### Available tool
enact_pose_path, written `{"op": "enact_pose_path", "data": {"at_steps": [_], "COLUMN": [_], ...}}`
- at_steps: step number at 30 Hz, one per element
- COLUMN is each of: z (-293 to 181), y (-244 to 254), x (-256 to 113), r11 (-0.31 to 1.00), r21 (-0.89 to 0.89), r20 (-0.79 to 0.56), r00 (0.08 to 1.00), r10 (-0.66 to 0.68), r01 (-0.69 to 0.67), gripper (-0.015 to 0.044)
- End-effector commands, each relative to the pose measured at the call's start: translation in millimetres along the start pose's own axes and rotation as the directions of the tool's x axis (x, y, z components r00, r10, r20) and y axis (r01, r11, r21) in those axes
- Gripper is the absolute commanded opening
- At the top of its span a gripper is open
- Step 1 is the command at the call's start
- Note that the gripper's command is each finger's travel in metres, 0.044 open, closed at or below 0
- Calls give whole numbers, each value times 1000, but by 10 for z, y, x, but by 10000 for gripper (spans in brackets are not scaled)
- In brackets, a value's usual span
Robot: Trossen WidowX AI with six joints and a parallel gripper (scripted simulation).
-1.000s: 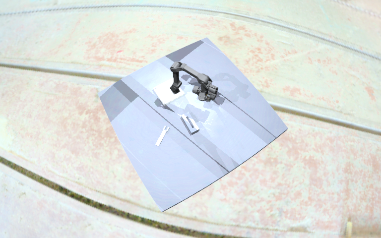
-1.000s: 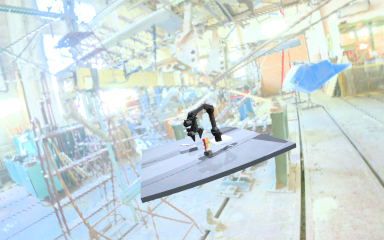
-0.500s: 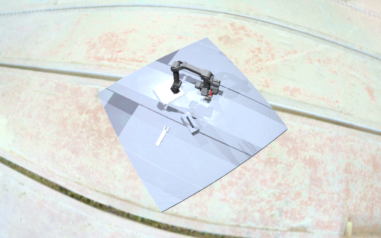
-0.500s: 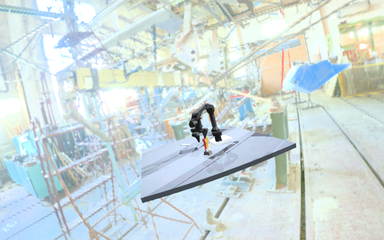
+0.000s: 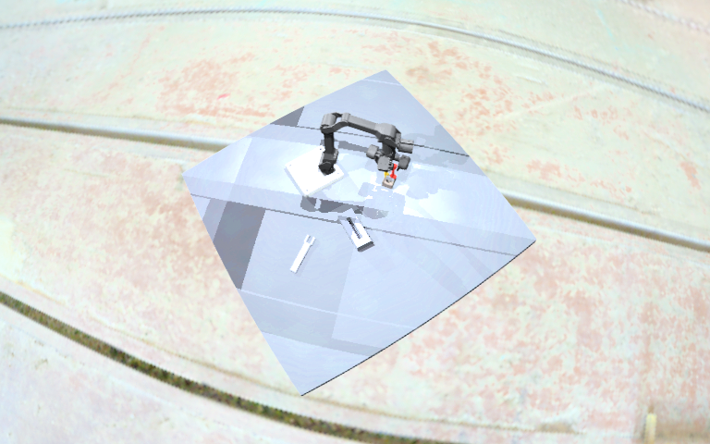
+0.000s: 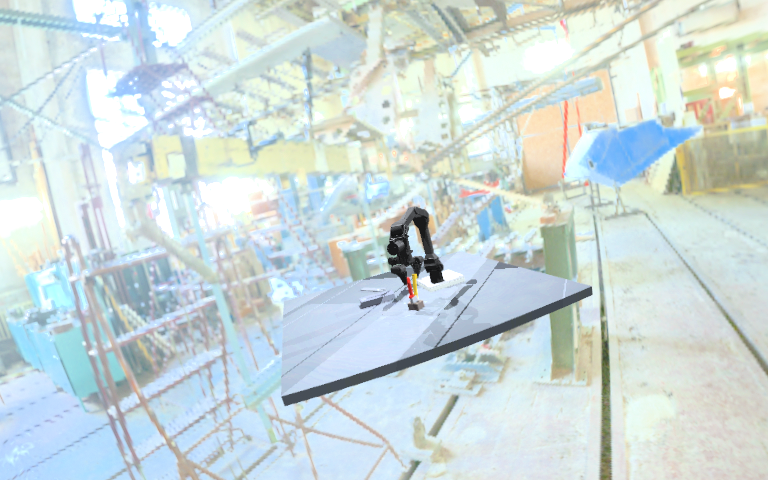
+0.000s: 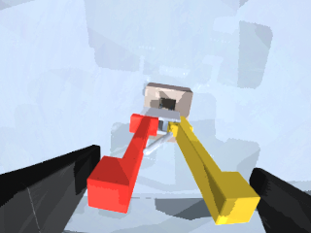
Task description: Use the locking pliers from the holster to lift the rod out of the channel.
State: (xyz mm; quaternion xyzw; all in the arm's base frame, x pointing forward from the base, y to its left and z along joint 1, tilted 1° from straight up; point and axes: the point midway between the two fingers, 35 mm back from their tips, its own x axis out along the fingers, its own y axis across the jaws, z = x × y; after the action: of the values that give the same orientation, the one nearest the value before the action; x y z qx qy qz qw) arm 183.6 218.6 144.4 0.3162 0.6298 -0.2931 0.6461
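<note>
Presently: pliers (image 5: 393,171) (image 6: 410,287) (image 7: 139,141), one, upright in holster (image 5: 387,183) (image 6: 416,305) (image 7: 182,99) at wrist-view twelve o'clock; my gripper (image 5: 388,159) (image 6: 407,272) (image 7: 177,165), wide open, to admit both handles.

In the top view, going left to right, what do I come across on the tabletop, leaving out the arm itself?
Wrench-shaped piece, channel block, holster. The white base plate is left out, since it overlaps the first piece's span.
</note>
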Motion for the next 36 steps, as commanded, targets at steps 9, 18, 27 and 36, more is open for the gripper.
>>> {"op": "enact_pose_path", "data": {"at_steps": [9,18,27,36], "z": [-38,-37,-36,-36], "y": [16,15,12,12], "x": [106,251,307,307], "r11": [1000,1000,1000,1000], "r21": [6,6,6,6], "r20": [4,4,4,4], "r00": [1000,1000,1000,1000], "r10": [1,1,0,0], "r01": [-1,-1,-1,-1], "gripper": [440,440,436,424]}}
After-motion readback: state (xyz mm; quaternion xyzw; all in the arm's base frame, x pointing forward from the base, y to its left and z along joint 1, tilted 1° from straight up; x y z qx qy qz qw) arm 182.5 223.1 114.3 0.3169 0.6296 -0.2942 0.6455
